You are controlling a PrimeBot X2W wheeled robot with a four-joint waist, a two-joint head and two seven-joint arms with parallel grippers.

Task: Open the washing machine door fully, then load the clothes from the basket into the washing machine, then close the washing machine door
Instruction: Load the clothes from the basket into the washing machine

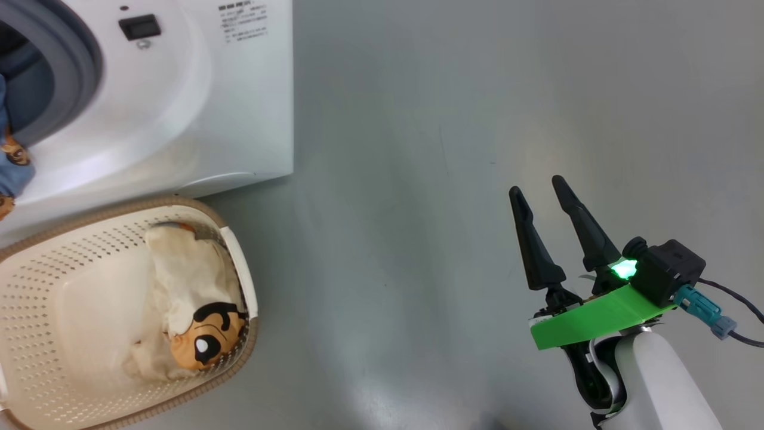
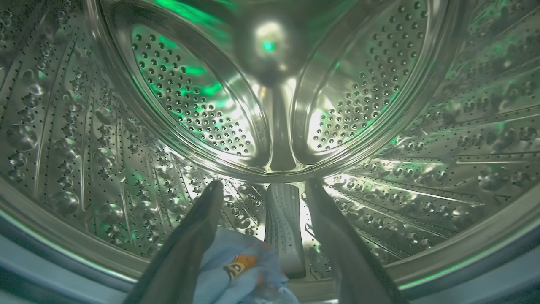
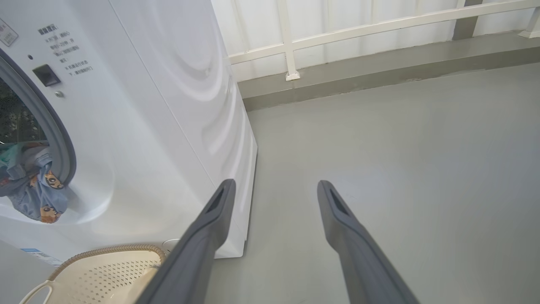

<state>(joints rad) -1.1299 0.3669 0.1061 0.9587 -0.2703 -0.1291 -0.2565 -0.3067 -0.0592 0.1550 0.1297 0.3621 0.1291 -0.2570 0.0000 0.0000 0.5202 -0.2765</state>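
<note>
The white washing machine (image 1: 197,89) stands at the upper left, and its door is out of view. In the left wrist view my left gripper (image 2: 263,185) reaches into the steel drum (image 2: 84,139) with its fingers spread open. The blue garment (image 2: 236,270) lies loose low between them. The same blue garment (image 3: 38,198) drapes over the grey gasket (image 3: 63,143) and hangs out at the opening's lip (image 1: 15,170). The cream garment (image 1: 191,292) with the cartoon face lies in the basket (image 1: 65,370). My right gripper (image 1: 540,191) hovers open and empty over the floor, well to the right.
The basket (image 3: 105,270) sits on the grey floor (image 1: 418,239) right in front of the machine. A white railing (image 3: 291,42) and a low kerb run along the far wall behind the machine.
</note>
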